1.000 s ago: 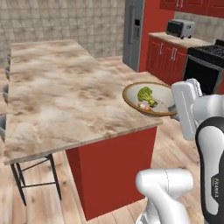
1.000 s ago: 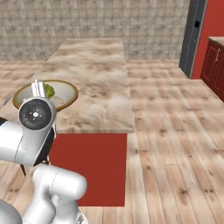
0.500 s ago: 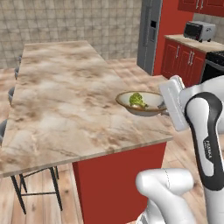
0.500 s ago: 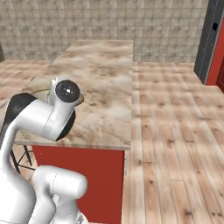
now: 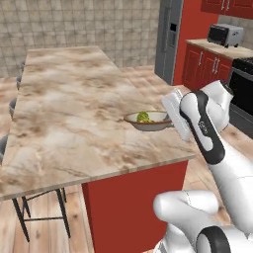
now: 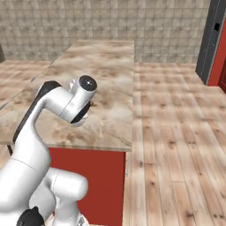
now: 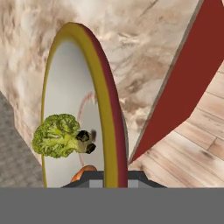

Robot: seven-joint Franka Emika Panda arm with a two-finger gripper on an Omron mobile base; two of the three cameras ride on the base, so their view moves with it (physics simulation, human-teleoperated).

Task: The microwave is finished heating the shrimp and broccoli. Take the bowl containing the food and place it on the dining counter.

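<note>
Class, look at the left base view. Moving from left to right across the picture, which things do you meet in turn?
Stools tucked at the dining counter → bowl with the broccoli, held at its rim by the gripper → robot arm → toaster oven on the far wall counter.

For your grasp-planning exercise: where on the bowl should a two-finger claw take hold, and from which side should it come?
Grip the rim. The bowl is wide and shallow, so only its thin edge fits between two fingers. Come from the side nearest the arm, level with the dining counter, as the claw does here, shut on that near rim. That keeps the broccoli inside.
</note>
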